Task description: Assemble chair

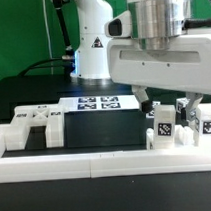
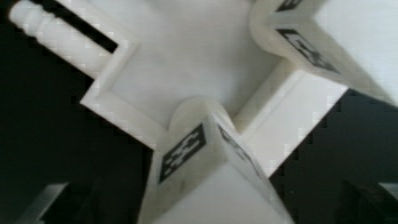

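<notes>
The chair is in loose white pieces. In the exterior view a two-pronged frame lies at the left. A cluster of tagged blocks and posts [image 1: 165,128] stands at the right. My gripper [image 1: 166,108] hangs over that cluster, open, with a finger on either side of it. In the wrist view a wedge-shaped tagged piece [image 2: 199,150] rises between my spread fingers, and my gripper [image 2: 210,216] does not squeeze it. Behind it lie a broad white slab [image 2: 178,70], a ridged post [image 2: 63,40] and another tagged piece [image 2: 302,45].
The marker board [image 1: 98,102] lies on the black table behind the parts. A long white border rail [image 1: 97,166] runs along the front edge. The arm's white base [image 1: 90,39] stands at the back, before a green backdrop.
</notes>
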`<state>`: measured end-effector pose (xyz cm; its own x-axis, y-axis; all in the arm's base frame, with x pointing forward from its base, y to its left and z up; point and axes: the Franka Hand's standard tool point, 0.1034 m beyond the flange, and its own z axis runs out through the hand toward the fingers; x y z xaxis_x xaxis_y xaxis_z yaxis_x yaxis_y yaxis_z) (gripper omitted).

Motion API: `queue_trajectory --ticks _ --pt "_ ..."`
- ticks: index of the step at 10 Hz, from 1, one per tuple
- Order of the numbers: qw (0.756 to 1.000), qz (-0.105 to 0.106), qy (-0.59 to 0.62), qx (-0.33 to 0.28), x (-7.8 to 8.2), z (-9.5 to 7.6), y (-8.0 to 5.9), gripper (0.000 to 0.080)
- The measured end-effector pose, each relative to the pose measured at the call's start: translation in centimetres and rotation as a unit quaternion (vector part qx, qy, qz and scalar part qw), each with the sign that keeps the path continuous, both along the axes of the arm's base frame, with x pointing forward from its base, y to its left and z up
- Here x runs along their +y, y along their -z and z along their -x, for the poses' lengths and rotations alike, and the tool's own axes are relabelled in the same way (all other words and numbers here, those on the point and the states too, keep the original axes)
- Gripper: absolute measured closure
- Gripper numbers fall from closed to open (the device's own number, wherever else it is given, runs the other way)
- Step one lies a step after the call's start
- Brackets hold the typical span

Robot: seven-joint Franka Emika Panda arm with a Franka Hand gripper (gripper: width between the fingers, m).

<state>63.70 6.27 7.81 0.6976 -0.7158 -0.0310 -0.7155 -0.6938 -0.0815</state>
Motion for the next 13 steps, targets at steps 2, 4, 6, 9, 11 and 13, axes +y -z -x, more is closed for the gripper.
queue_trajectory --ticks 2,4,6,9,11,13 --pt "0.996 0.004 -0.090 -0.007 -0.12 0.00 0.00 0.0150" --pt "0.989 0.007 -0.144 -0.011 -0.28 -0.01 0.01 0.0150" --pt "0.980 0.013 -0.200 -0.014 -0.44 -0.01 0.02 0.0150" --pt "0.964 0.020 -0.265 -0.016 -0.89 0.01 0.09 0.0173" --pt "0.966 0.020 -0.258 -0.016 -0.88 0.00 0.09 0.0355" --pt "0.968 0.020 -0.249 -0.015 -0.89 0.00 0.09 0.0514"
